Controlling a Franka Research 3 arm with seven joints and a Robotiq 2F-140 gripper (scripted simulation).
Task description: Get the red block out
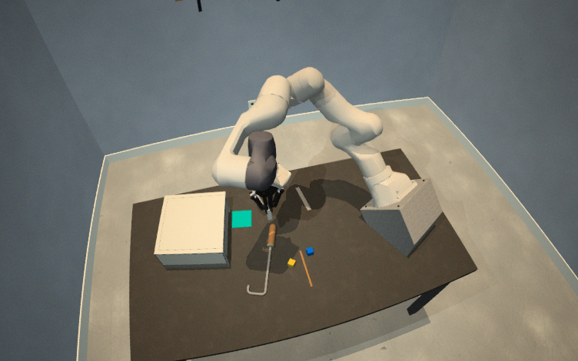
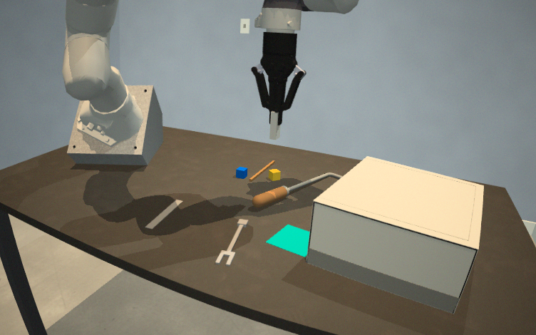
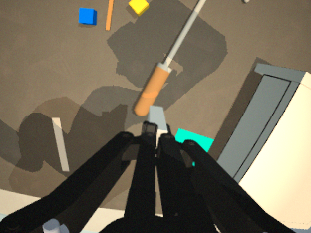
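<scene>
The red block does not show in any view. The cream cabinet [image 1: 192, 228] [image 2: 395, 224] [image 3: 279, 134] stands on the left of the table. The teal square [image 1: 241, 218] [image 2: 289, 239] [image 3: 197, 139] lies flat beside the cabinet and has nothing on it. A hook tool with an orange handle [image 1: 271, 233] [image 2: 270, 197] [image 3: 152, 91] lies on the table, its bent end [image 1: 255, 291] pointing away from the square. My gripper [image 1: 269, 214] [image 2: 274, 128] [image 3: 154, 116] is shut and empty. It hangs well above the table, over the spot between the handle and the square.
A blue cube [image 1: 310, 250] [image 2: 241, 172], a yellow cube [image 1: 291, 263] [image 2: 274, 174] and a thin orange stick [image 1: 305, 268] [image 2: 261, 169] lie past the handle. A grey flat bar [image 1: 303, 198] [image 2: 163, 214] and a pale forked tool [image 2: 232, 241] lie near the square. The robot base [image 1: 401, 210] stands at the right.
</scene>
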